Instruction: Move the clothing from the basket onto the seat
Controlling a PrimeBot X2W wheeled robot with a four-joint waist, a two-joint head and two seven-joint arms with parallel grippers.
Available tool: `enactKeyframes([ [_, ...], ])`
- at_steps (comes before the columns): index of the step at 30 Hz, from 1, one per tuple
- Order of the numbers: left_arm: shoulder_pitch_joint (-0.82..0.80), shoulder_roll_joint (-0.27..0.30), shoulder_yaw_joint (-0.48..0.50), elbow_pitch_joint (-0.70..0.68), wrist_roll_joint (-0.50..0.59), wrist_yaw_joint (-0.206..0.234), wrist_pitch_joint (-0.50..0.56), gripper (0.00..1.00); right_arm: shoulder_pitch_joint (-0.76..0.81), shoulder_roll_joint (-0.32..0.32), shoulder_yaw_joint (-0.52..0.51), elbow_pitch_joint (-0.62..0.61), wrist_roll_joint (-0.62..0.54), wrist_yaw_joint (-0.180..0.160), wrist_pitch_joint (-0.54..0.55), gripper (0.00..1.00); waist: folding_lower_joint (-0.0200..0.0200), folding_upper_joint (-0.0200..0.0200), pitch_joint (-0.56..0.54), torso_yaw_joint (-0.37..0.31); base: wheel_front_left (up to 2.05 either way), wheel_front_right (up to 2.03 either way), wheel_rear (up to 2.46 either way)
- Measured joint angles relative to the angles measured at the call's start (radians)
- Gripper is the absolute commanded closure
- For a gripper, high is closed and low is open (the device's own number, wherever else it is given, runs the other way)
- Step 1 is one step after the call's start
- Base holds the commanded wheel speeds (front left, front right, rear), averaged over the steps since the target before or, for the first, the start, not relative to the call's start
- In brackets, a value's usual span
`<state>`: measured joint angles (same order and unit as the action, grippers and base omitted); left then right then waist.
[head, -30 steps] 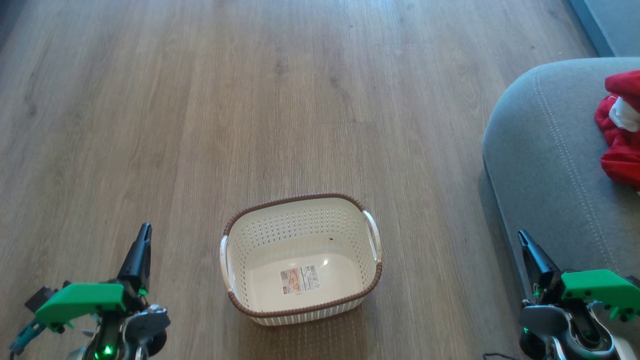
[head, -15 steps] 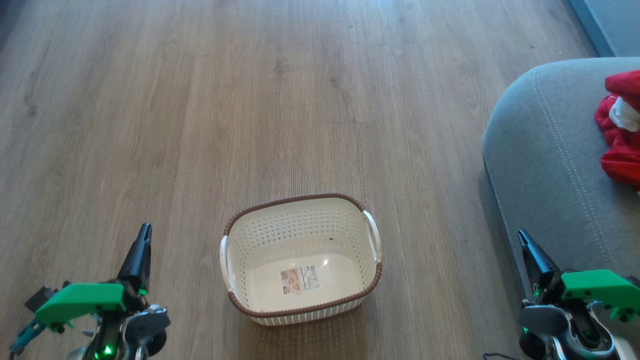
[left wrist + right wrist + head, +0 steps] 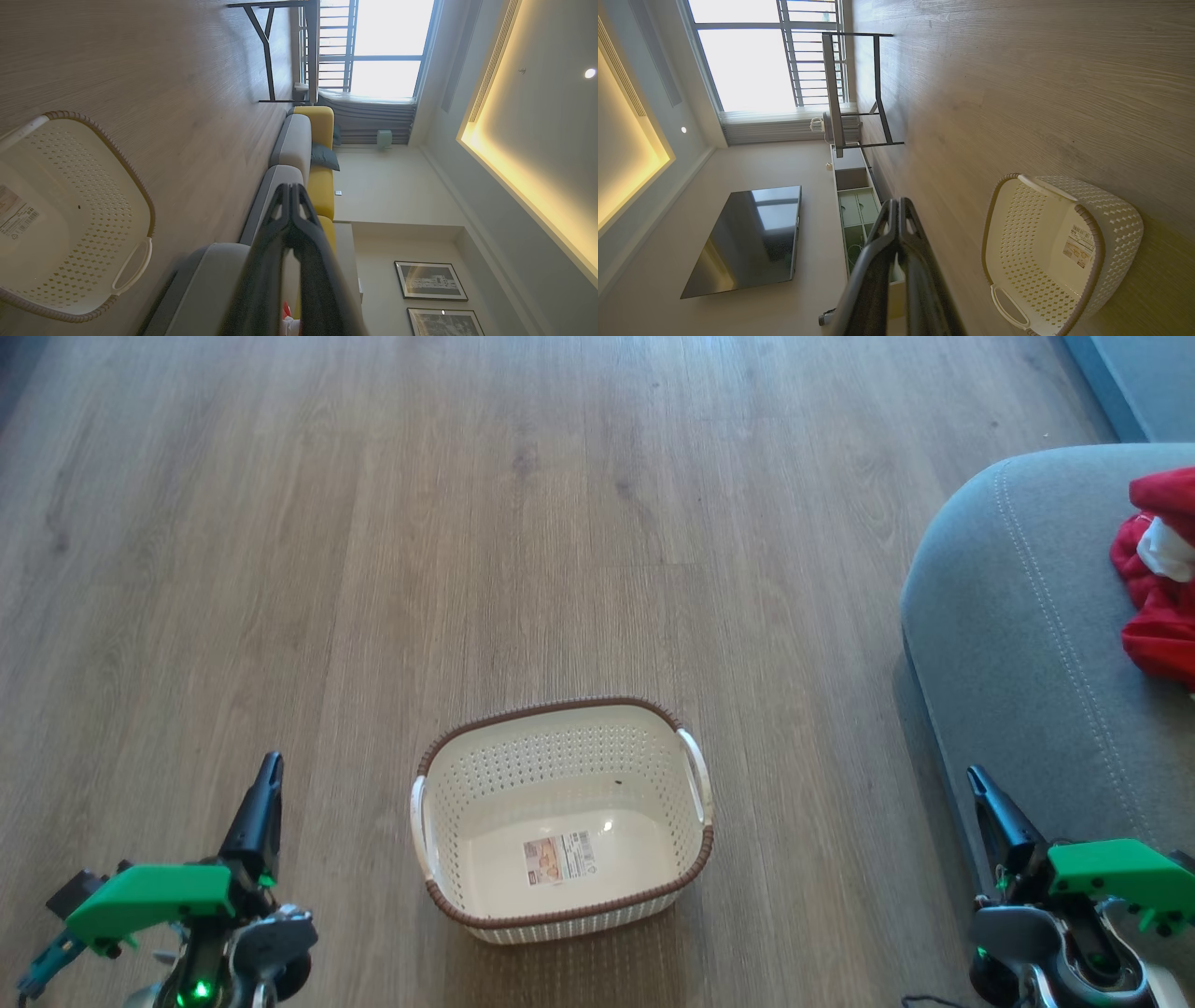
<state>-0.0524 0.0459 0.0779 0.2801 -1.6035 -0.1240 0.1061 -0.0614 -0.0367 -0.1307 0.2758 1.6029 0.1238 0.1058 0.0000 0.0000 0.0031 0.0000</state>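
Clothing: the red clothing (image 3: 1146, 593) with a white patch lies bunched on the seat (image 3: 1018, 635) at the far right. The right edge of the head view cuts it off, and it is well apart from the basket.
Basket: the basket (image 3: 560, 756) stands upright on the floor (image 3: 560, 523), near and central, between the two grippers. Its bare bottom carries a printed label (image 3: 558, 857).
Seat: a grey cushion to the right of the basket, with its rounded corner turned toward the basket. Two lines of pale stitching run along its edge.
Left gripper: the left gripper (image 3: 269, 767) sits low at the near left, apart from the basket. Its dark fingers (image 3: 275, 261) are pressed together tip to tip with nothing between them.
Right gripper: the right gripper (image 3: 976, 777) sits low at the near right, just beside the seat's near edge. Its fingers are likewise pressed together on themselves.
Wrist parts: a green bracket (image 3: 149, 896) sits behind each gripper.
Room: a grey and yellow sofa (image 3: 322, 182) shows in the left wrist view. A dark screen (image 3: 747, 238) on the wall and a dark-framed table (image 3: 859, 88) by the window show in the right wrist view.
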Motion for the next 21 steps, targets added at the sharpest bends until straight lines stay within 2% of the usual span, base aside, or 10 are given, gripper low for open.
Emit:
enactKeyframes([
  [21,0.000,0.000,0.000,0.000,0.000,0.000,0.000,1.00,0.000,0.000,0.000,0.000,0.000,0.000,0.000,1.00,0.0000,0.0000,0.000,0.000,0.00,0.00,0.00],
])
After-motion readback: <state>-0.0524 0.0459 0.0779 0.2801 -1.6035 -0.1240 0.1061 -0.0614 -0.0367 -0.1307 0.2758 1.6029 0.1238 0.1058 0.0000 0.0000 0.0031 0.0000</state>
